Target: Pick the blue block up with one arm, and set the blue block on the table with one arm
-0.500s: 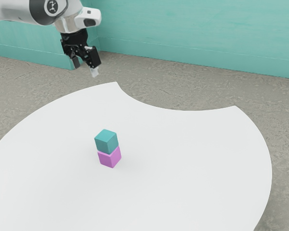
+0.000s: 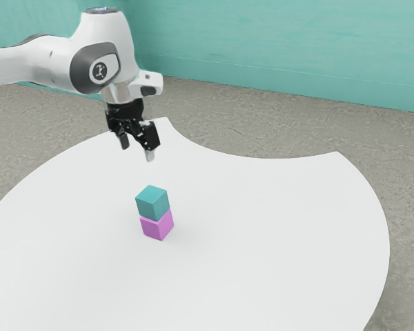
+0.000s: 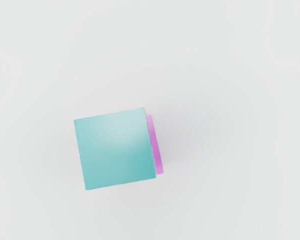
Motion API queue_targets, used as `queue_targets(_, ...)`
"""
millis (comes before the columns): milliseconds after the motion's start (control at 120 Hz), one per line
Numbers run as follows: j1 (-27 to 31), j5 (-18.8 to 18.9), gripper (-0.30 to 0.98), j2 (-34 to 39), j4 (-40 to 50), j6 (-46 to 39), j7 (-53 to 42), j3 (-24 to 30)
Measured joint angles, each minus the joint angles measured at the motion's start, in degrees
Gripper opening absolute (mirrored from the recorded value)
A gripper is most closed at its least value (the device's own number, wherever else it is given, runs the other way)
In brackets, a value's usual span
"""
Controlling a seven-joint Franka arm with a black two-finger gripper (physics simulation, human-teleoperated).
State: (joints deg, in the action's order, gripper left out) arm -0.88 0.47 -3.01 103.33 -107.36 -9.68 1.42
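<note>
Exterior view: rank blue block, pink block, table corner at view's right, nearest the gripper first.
1. Blue block, stack's top, below the gripper
2. Pink block, under the blue block
3. Table corner, toward exterior view's right

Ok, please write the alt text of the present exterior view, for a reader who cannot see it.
A blue block sits on a pink block on a white table. A robot arm comes in from the exterior view's left, its open gripper above the blocks and not touching them.
</note>
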Motion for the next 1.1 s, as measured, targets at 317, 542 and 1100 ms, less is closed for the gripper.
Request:
queue_targets(317, 0.8, -0.3, 0.69, -1.9, 7.7, -8.7, 3.2, -0.3)
queue_targets(542, 0.6, -0.3, 0.69, -4.2, 9.8, -12.5, 4.7, -0.4)
queue_targets(1100, 0.8, -1.3, 0.69, -10.5, 7.5, -19.0, 5.7, -2.5)
